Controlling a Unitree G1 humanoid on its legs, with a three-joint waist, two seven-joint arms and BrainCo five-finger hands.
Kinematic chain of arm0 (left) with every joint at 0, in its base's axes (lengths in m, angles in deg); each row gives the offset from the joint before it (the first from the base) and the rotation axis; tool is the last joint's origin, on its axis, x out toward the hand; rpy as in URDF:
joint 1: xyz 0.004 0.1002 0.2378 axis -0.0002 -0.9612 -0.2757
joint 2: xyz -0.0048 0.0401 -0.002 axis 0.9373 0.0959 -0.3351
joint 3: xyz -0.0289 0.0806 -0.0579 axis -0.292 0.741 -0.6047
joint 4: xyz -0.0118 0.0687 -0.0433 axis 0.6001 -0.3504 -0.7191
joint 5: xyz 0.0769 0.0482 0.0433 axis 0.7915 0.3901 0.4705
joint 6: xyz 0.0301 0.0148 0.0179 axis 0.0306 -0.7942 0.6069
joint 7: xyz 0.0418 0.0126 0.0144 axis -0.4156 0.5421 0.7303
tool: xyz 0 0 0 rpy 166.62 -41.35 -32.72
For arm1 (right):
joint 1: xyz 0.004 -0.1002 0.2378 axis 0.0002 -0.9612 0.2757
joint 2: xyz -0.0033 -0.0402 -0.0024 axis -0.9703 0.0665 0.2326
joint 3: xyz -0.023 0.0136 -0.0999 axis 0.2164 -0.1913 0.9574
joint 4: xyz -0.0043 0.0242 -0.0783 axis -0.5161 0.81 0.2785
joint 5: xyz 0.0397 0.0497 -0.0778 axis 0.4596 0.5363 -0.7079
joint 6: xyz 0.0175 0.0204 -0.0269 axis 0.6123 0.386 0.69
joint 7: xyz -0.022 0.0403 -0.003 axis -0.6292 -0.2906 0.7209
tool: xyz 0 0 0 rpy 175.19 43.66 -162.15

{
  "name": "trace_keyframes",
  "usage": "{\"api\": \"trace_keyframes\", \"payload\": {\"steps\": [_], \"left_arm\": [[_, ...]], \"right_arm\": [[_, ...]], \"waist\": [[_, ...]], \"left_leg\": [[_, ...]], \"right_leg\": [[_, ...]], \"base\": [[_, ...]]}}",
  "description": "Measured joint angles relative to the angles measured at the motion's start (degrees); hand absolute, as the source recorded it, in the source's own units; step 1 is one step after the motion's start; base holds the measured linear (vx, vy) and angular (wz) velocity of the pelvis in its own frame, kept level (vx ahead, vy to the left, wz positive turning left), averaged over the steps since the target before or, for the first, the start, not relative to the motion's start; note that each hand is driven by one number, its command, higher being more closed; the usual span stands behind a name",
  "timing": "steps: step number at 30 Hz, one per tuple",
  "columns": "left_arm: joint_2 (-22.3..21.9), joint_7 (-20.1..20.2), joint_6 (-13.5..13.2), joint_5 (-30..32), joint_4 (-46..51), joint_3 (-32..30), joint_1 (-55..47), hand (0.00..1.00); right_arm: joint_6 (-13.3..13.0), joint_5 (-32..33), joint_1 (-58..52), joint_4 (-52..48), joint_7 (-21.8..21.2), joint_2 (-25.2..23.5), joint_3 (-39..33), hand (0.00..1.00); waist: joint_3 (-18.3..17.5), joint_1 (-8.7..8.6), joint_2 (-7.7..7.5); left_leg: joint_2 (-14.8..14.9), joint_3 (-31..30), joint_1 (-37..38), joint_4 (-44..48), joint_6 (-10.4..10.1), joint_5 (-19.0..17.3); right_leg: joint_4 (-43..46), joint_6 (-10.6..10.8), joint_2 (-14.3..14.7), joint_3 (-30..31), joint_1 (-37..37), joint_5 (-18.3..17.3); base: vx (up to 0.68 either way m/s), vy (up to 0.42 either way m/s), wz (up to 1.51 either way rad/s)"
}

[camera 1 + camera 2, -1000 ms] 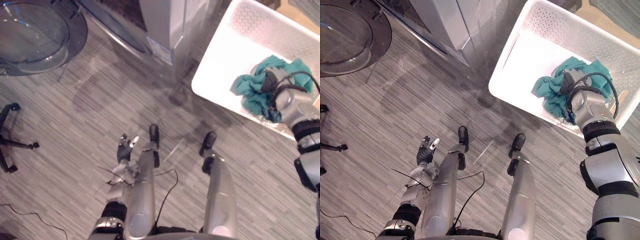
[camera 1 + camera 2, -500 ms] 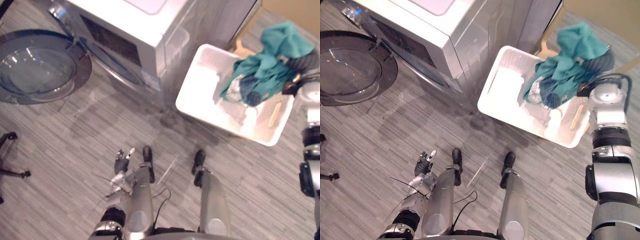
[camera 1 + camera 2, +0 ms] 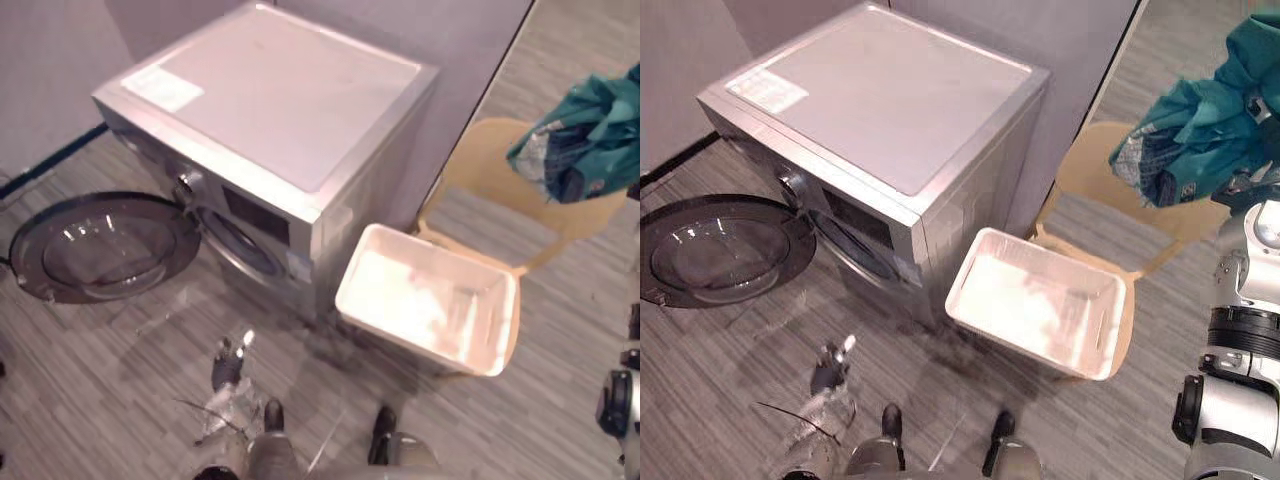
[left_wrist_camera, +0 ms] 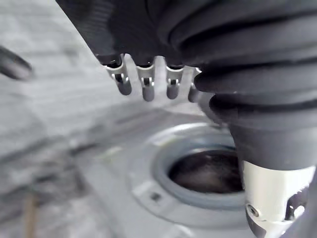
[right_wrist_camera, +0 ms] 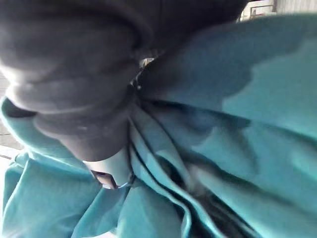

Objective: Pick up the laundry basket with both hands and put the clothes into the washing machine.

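Observation:
A bundle of teal clothes point(image 3: 1196, 140) hangs in the air at the far right, well above the floor, with my right hand point(image 5: 110, 169) shut on it; in the right wrist view the cloth wraps round the thumb. The white laundry basket point(image 3: 350, 291) stands on a tan chair by the washing machine's right side, with only pale shapes inside. The silver washing machine point(image 3: 290, 130) has its round door point(image 3: 105, 245) swung open to the left, and the drum opening point(image 4: 205, 171) shows dark. My left hand point(image 3: 228, 365) hangs low near the floor, its fingers point(image 4: 144, 85) relaxed and holding nothing.
The tan wooden chair's back stands behind the basket at the right, under the hanging clothes. A grey wall runs behind the machine. Grey plank floor lies in front of the machine and its door.
The right hand has lifted the teal clothes out of the basket and high up to the right. The camera has tilted up toward the machine. The left hand still hangs low.

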Motion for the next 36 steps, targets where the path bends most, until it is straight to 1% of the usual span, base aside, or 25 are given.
{"api": "trace_keyframes", "payload": {"steps": [1, 2, 3, 4, 5, 6, 7, 8, 9, 11, 12, 13, 14, 16, 17, 19, 20, 22, 25, 27, 28, 30, 31, 32, 36], "left_arm": [[0.48, -0.14, -0.27, 0.2, 2.72, -0.02, 0.31, 0.0], [1.64, -0.8, -0.99, 0.55, 7.55, -0.18, 1.47, 0.0], [2.59, -2.08, -1.37, 1.48, 11.92, -1.18, 2.66, 0.0], [3.0, -2.89, -1.62, 2.18, 13.94, -1.93, 3.25, 0.0], [4.74, -5.13, -2.78, 4.02, 19.86, -3.71, 4.66, 0.0], [4.98, -5.3, -2.84, 4.02, 20.79, -3.93, 4.93, 0.0], [6.16, -6.48, -3.57, 4.55, 25.0, -4.45, 6.33, 0.0], [6.75, -7.24, -4.1, 5.71, 26.66, -4.76, 7.14, 0.0], [8.29, -8.76, -4.95, 7.84, 29.05, -4.05, 9.97, 0.0], [9.58, -9.47, -5.25, 9.2, 30.49, -1.5, 13.89, 0.0], [10.67, -9.84, -5.32, 11.18, 30.65, 2.65, 17.76, 0.0], [10.89, -9.82, -5.32, 11.7, 30.64, 4.39, 19.32, 0.0], [10.98, -9.8, -5.37, 12.41, 30.52, 8.04, 22.35, 0.0], [11.01, -9.17, -5.63, 12.82, 27.82, 15.03, 28.87, 0.0], [11.0, -8.54, -5.54, 12.75, 26.85, 17.36, 30.63, 0.0], [10.39, -6.35, -4.92, 12.19, 24.79, 25.41, 36.06, 0.0], [10.06, -5.72, -4.76, 11.82, 23.71, 27.17, 37.45, 0.0], [8.17, -3.45, -3.66, 10.0, 17.63, 32.08, 42.18, 0.0], [6.23, -2.61, -1.9, 8.85, 9.79, 36.0, 46.78, 0.0], [3.85, -1.36, -0.02, 9.24, 1.13, 39.39, 51.07, 0.0], [2.74, -1.2, 0.22, 9.37, -3.07, 40.21, 53.22, 0.0], [1.88, -1.18, 0.62, 9.48, -6.93, 40.82, 55.79, 0.0], [1.75, -1.34, 0.79, 9.54, -8.31, 40.86, 56.98, 0.0], [1.63, -1.42, 1.03, 9.64, -8.89, 40.87, 57.67, 0.0], [0.56, -2.71, 2.03, 12.2, -11.82, 41.43, 61.18, 0.0]], "right_arm": [[0.0, -0.05, -0.04, 0.0, -0.06, 0.0, 0.01, 1.0], [-0.01, -0.18, -0.03, 0.0, -0.06, 0.0, 0.06, 1.0], [-0.02, -0.49, -0.02, 0.0, 0.0, 0.0, 0.73, 1.0], [-0.02, -0.53, -0.02, -0.02, -0.09, 0.0, 1.36, 1.0], [-0.04, -1.08, -0.03, -0.47, -0.28, -0.05, 3.0, 1.0], [-0.04, -1.1, -0.03, -0.64, -0.27, -0.05, 3.14, 1.0], [-0.04, -1.08, -0.02, -1.94, -0.48, -0.05, 3.73, 1.0], [-0.09, -1.08, -0.02, -2.78, -0.81, -0.04, 4.05, 1.0], [-0.15, -1.48, 0.02, -4.8, -1.68, -0.05, 4.92, 1.0], [-0.25, -1.61, 0.07, -6.65, -2.7, -0.04, 6.75, 1.0], [-0.76, -1.61, 0.32, -7.36, -4.06, -0.05, 8.95, 1.0], [-0.78, -1.61, 0.68, -7.55, -4.44, -0.07, 9.76, 1.0], [-0.79, -1.61, 2.0, -7.65, -5.2, -0.4, 11.5, 1.0], [-0.82, -1.58, 4.22, -8.34, -5.32, -2.29, 13.78, 1.0], [-0.89, -1.5, 4.54, -8.78, -5.31, -2.76, 14.39, 1.0], [-0.96, -0.92, 5.8, -9.93, -5.36, -4.85, 16.57, 1.0], [-0.9, -0.92, 5.94, -10.2, -5.32, -4.94, 17.26, 1.0], [-0.76, -0.89, 7.56, -10.5, -5.87, -5.31, 20.27, 1.0], [-0.68, -0.27, 9.68, -10.51, -6.21, -5.82, 22.05, 1.0], [-0.52, 0.29, 12.19, -10.5, -6.16, -6.46, 23.5, 1.0], [-0.47, 0.29, 13.58, -10.51, -6.2, -6.59, 25.01, 1.0], [-0.39, 0.33, 14.73, -10.5, -6.21, -7.29, 26.84, 1.0], [-0.39, 0.34, 15.15, -10.51, -6.2, -8.77, 27.07, 1.0], [-0.39, 0.42, 15.28, -10.51, -6.2, -9.24, 27.09, 1.0], [-0.39, 0.76, 15.64, -10.51, -6.13, -10.33, 27.2, 1.0]], "waist": [[-0.51, 0.02, 0.04], [-1.23, 0.0, 0.02], [-1.85, -0.05, -0.04], [-2.44, -0.11, -0.08], [-4.0, -0.46, 0.02], [-4.06, -0.53, 0.03], [-4.43, -0.92, 0.04], [-4.49, -1.21, 0.05], [-4.59, -1.45, 0.16], [-4.69, -1.46, 0.19], [-5.61, -1.77, 0.22], [-5.75, -2.0, 0.25], [-5.85, -2.88, 0.37], [-6.1, -3.26, 0.28], [-6.12, -3.29, 0.29], [-6.28, -4.87, 0.32], [-6.29, -5.14, 0.35], [-6.79, -6.03, 0.84], [-6.95, -6.2, 1.1], [-6.95, -6.67, 1.1], [-6.95, -6.87, 1.09], [-6.94, -7.24, 1.06], [-6.93, -7.63, 1.03], [-6.89, -7.82, 0.97], [-6.84, -8.05, 0.88]], "left_leg": [[-0.02, -0.13, 0.4, -0.37, -0.01, 0.12], [-0.04, -0.42, 1.37, -0.71, -0.03, 0.19], [-0.06, -0.44, 2.42, -0.82, -0.03, 0.19], [-0.09, -0.43, 2.82, -0.97, -0.03, 0.19], [-0.3, -0.3, 4.18, -1.99, -0.05, 0.2], [-0.34, -0.3, 4.42, -2.13, -0.06, 0.21], [-0.45, -0.1, 5.21, -2.58, -0.08, 0.22], [-0.57, 0.01, 5.48, -2.6, -0.08, 0.22], [-0.87, 0.49, 6.39, -2.67, -0.08, 0.22], [-1.07, 1.53, 7.49, -2.82, -0.08, 0.22], [-1.27, 2.16, 7.76, -3.16, -0.08, 0.22], [-1.4, 2.3, 8.03, -3.43, -0.07, 0.23], [-1.61, 2.64, 8.45, -3.95, -0.06, 0.24], [-1.73, 4.01, 8.97, -4.27, 0.04, 0.27], [-1.74, 4.35, 9.22, -4.44, 0.05, 0.27], [-1.74, 4.91, 9.43, -4.62, 0.21, 0.36], [-1.73, 4.94, 9.49, -4.65, 0.23, 0.38], [-1.69, 5.31, 9.74, -4.75, 0.24, 0.39], [-1.71, 6.14, 10.21, -5.32, 0.45, 0.54], [-1.69, 6.63, 10.63, -5.97, 0.59, 0.68], [-1.68, 7.22, 10.78, -6.22, 0.59, 0.68], [-1.72, 8.0, 11.2, -6.5, 0.59, 0.68], [-1.74, 8.24, 11.37, -6.5, 0.58, 0.67], [-1.76, 8.3, 11.39, -6.5, 0.58, 0.67], [-1.68, 8.37, 11.61, -6.52, 0.57, 0.66]], "right_leg": [[-0.4, 0.0, 0.06, -0.01, 0.59, 0.0], [-0.96, 0.04, 0.19, -0.13, 1.79, 0.03], [-1.77, 0.19, 0.36, -0.09, 3.18, 0.12], [-2.09, 0.22, 0.44, 0.0, 3.58, 0.14], [-3.4, 0.54, 0.94, 0.15, 4.94, 0.41], [-3.53, 0.55, 0.95, 0.16, 5.15, 0.42], [-3.61, 0.56, 1.01, 0.38, 5.57, 0.42], [-3.67, 0.6, 1.06, 0.49, 5.8, 0.45], [-4.15, 1.0, 1.07, 1.27, 6.51, 0.76], [-5.15, 1.07, 1.1, 2.2, 7.25, 1.58], [-6.02, 1.21, 1.16, 3.11, 7.16, 2.38], [-6.3, 1.3, 1.16, 3.49, 7.19, 2.64], [-6.9, 1.33, 1.17, 4.12, 7.24, 3.35], [-8.62, 1.25, 1.49, 5.77, 7.19, 4.96], [-8.98, 1.23, 1.6, 6.17, 7.23, 5.31], [-9.74, 1.15, 1.83, 6.84, 7.26, 5.98], [-9.77, 1.12, 1.87, 6.96, 7.25, 6.05], [-10.43, 0.99, 2.17, 7.87, 7.26, 6.72], [-11.54, 0.93, 2.5, 8.52, 7.26, 7.65], [-12.0, 0.82, 2.83, 9.57, 7.22, 8.18], [-12.56, 0.86, 3.01, 10.05, 7.13, 8.63], [-12.7, 0.88, 3.12, 10.81, 7.02, 8.76], [-12.7, 0.89, 3.15, 11.05, 7.03, 8.76], [-12.7, 0.89, 3.15, 11.12, 7.01, 8.76], [-12.75, 0.9, 3.34, 11.51, 6.98, 8.77]], "base": [[0.11, 0.021, 0.09], [0.09, 0.021, 0.09], [0.08, 0.023, 0.05], [0.07, 0.02, -0.04], [0.06, 0.03, -0.05], [0.05, 0.034, -0.06], [0.0, 0.0, 0.0], [0.01, 0.024, -0.1], [0.0, 0.034, -0.17], [-0.02, 0.041, -0.27], [-0.03, 0.034, -0.27], [-0.04, 0.041, -0.29], [-0.05, 0.04, -0.25], [-0.07, 0.037, -0.38], [-0.07, 0.02, -0.39], [-0.06, 0.005, -0.18], [-0.05, -0.003, -0.07], [-0.04, -0.004, -0.15], [-0.03, -0.008, -0.21], [-0.02, -0.005, -0.17], [-0.01, -0.001, -0.21], [0.0, 0.002, -0.21], [0.01, 0.005, -0.15], [0.02, 0.004, -0.07], [0.02, -0.002, -0.06]]}}
